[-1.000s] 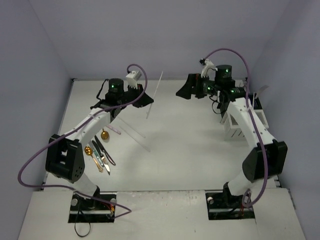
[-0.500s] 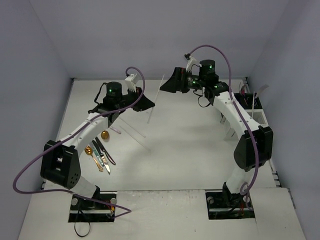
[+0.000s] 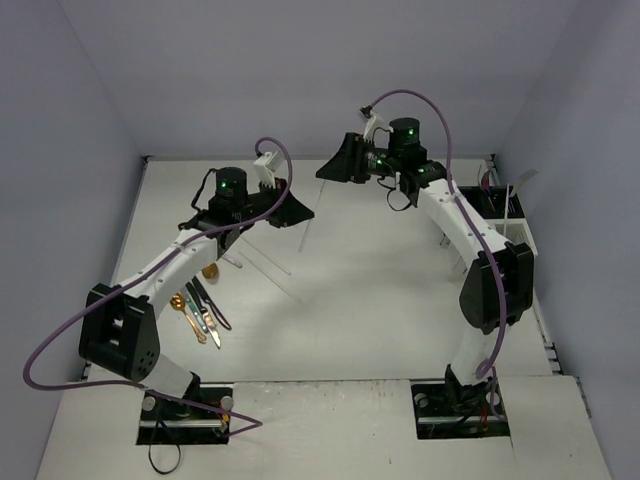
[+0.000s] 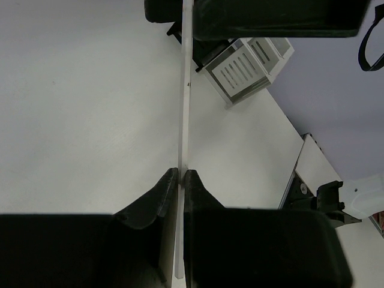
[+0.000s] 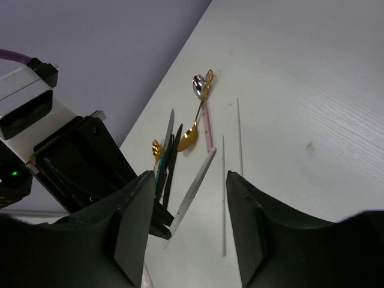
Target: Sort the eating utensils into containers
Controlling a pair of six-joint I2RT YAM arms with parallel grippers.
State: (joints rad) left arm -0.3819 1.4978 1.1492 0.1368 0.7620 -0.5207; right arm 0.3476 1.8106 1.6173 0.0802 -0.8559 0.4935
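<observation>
My left gripper [image 4: 180, 173] is shut on a thin pale stick [image 4: 186, 90] and holds it above the table near mid-back [image 3: 303, 232]. My right gripper [image 5: 189, 175] is open and empty, facing the left gripper from a short way off [image 3: 324, 172]. The held stick also shows in the right wrist view [image 5: 195, 182]. Gold spoons [image 5: 191, 135], a pink-handled piece [image 5: 208, 129], dark knives [image 5: 168, 157] and thin sticks [image 5: 224, 192] lie on the table at the left [image 3: 203, 305]. The white slotted container [image 4: 243, 66] stands at the right edge [image 3: 497, 205], partly hidden by my right arm.
Purple walls close in the white table on three sides. The arm base plates [image 3: 185, 412] sit at the near edge. A purple cable [image 3: 60, 345] loops beside my left arm. Thin sticks [image 3: 266, 262] lie on the table just right of my left forearm.
</observation>
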